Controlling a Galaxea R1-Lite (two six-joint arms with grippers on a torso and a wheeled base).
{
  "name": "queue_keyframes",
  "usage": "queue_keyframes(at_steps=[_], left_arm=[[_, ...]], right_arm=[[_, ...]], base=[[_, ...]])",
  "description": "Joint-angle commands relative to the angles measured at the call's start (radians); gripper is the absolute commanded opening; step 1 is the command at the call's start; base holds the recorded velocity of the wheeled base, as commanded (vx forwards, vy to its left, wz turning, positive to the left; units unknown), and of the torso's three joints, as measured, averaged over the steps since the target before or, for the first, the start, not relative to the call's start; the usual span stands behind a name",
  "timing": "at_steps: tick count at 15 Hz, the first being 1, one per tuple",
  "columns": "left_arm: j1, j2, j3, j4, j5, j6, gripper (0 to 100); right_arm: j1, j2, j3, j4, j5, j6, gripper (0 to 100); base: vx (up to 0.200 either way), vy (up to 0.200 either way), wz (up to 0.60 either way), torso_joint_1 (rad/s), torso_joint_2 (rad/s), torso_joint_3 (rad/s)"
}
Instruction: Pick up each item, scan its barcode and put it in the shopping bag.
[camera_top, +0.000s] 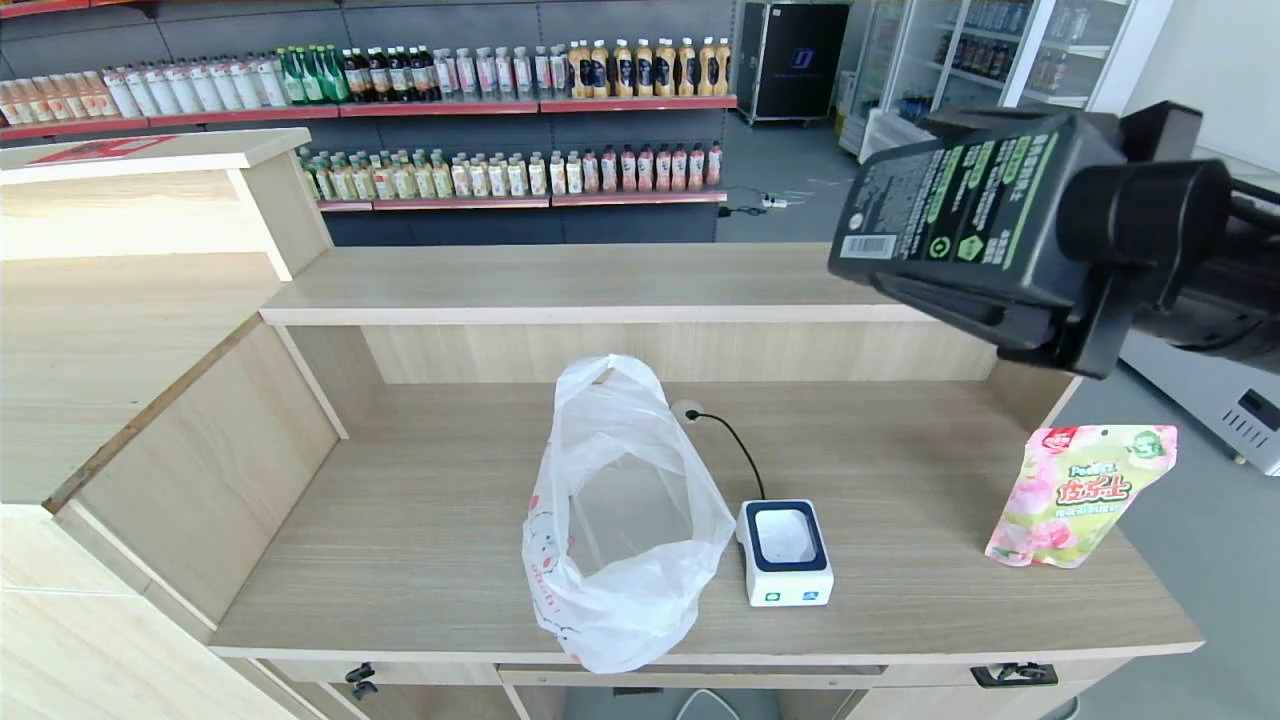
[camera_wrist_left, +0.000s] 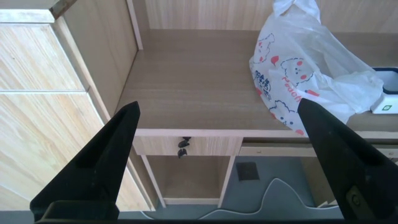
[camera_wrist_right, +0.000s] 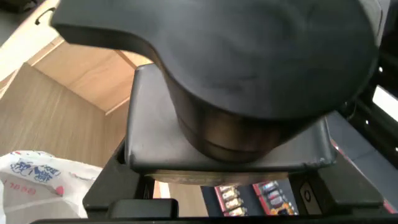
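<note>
At upper right the right gripper (camera_top: 1010, 215) clenched a black pack (camera_top: 930, 215), seemingly unscanned, while the central shopping bag (camera_top: 560, 590) looked empty (left gripper (camera_wrist_left: 219, 106) gaped) and a pink pouch (camera_top: 1080, 495) remained untouched.

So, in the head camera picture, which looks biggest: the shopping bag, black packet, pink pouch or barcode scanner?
1. Shopping bag and black packet: about alike; the packet is held nearer the camera, so unranked.
2. Pink pouch.
3. Barcode scanner, smallest.
</note>
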Motion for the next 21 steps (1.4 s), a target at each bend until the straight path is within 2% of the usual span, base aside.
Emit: queue_keyframes(at_steps=[1, 3, 6, 9, 10, 11, 14, 15, 17, 21], left_arm=[[0.000, 0.002, 0.000, 0.000, 0.000, 0.000, 100], [0.000, 0.002, 0.000, 0.000, 0.000, 0.000, 100], [0.000, 0.000, 0.000, 0.000, 0.000, 0.000, 100], [0.000, 0.002, 0.000, 0.000, 0.000, 0.000, 100], [0.000, 0.000, 0.000, 0.000, 0.000, 0.000, 100], [0.000, 0.002, 0.000, 0.000, 0.000, 0.000, 100], [0.000, 0.002, 0.000, 0.000, 0.000, 0.000, 100], [0.000, 0.002, 0.000, 0.000, 0.000, 0.000, 100], [0.000, 0.002, 0.000, 0.000, 0.000, 0.000, 100], [0.000, 0.002, 0.000, 0.000, 0.000, 0.000, 100]], right_arm=[[-0.240, -0.151, 0.021, 0.062, -0.102, 0.273, 0], [-0.358, -0.157, 0.035, 0.119, -0.242, 0.560, 0], [-0.395, -0.160, 0.032, 0.412, -0.490, 0.764, 0], [-0.383, -0.122, 0.028, 0.717, -0.775, 0.903, 0], [-0.381, -0.122, 0.028, 0.725, -0.782, 0.909, 0], [-0.328, -0.097, 0.035, 0.822, -0.949, 1.038, 0], [-0.273, -0.067, 0.060, 0.874, -1.288, 1.037, 0], [-0.271, -0.070, 0.060, 0.910, -1.337, 1.021, 0], [-0.269, -0.079, 0.071, 0.915, -1.345, 0.986, 0], [-0.250, -0.071, 0.084, 0.903, -1.272, 0.941, 0]], base=[[0.000, 0.000, 0.00, 0.000, 0.00, 0.000], [0.000, 0.000, 0.00, 0.000, 0.00, 0.000], [0.000, 0.000, 0.00, 0.000, 0.00, 0.000], [0.000, 0.000, 0.00, 0.000, 0.00, 0.000], [0.000, 0.000, 0.00, 0.000, 0.00, 0.000], [0.000, 0.000, 0.00, 0.000, 0.00, 0.000], [0.000, 0.000, 0.00, 0.000, 0.00, 0.000], [0.000, 0.000, 0.00, 0.000, 0.00, 0.000], [0.000, 0.000, 0.00, 0.000, 0.00, 0.000], [0.000, 0.000, 0.45, 0.001, 0.00, 0.002]])
